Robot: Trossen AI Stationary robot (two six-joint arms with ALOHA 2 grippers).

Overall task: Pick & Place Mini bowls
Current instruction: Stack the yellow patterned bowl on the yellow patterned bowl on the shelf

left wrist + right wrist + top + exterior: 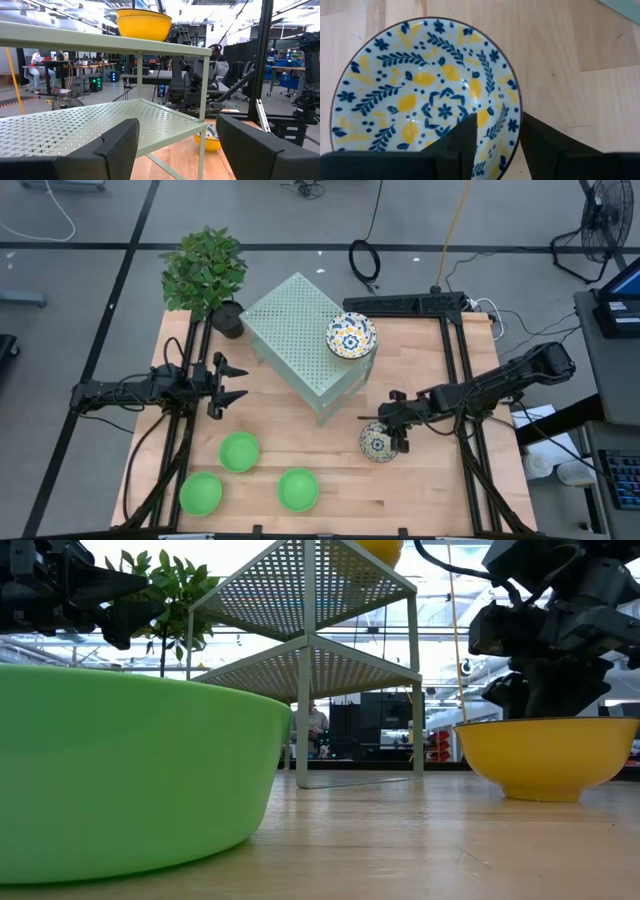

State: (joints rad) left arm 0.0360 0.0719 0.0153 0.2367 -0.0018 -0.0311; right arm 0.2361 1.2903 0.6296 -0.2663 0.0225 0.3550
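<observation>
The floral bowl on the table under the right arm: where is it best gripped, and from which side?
Grip the floral bowl by its thin rim, from above. It sits upright and open on the table, and the right hand already straddles the rim, one finger inside and one outside.

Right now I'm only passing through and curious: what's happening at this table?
The right gripper is down at a patterned bowl on the table, its fingers straddling the bowl's rim. Another patterned bowl already sits on top of the pale green shelf. Three green bowls wait on the table's front left. The left gripper hangs open beside the shelf, holding nothing.
</observation>
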